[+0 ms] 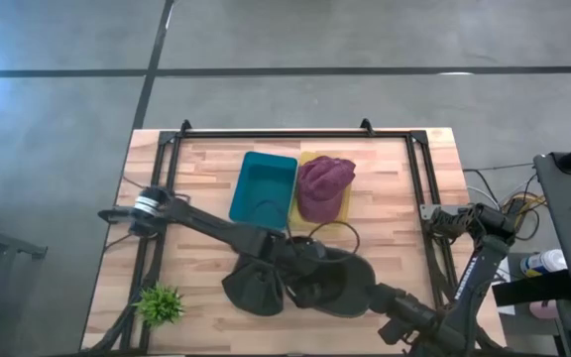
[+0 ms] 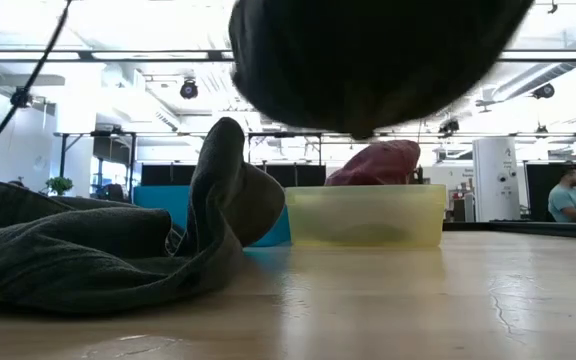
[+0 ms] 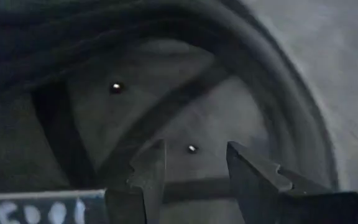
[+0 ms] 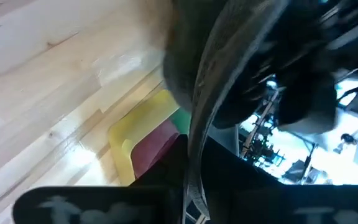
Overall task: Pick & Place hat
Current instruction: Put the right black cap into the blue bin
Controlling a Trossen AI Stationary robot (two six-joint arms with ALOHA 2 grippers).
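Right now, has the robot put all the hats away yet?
Partly. A maroon hat already sits in the yellow bin. The teal bin next to it looks empty. In hand: both grippers are at the dark hats near the table's front edge, the left gripper open inside one, the right one pinching a brim. Those remain to be binned.

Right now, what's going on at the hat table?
Both arms are working dark hats near the table's front edge. The right gripper is pinched on the brim of a dark cap. The left gripper is open, inside a hat's crown. A maroon hat already sits in the yellow bin; the teal bin holds nothing.
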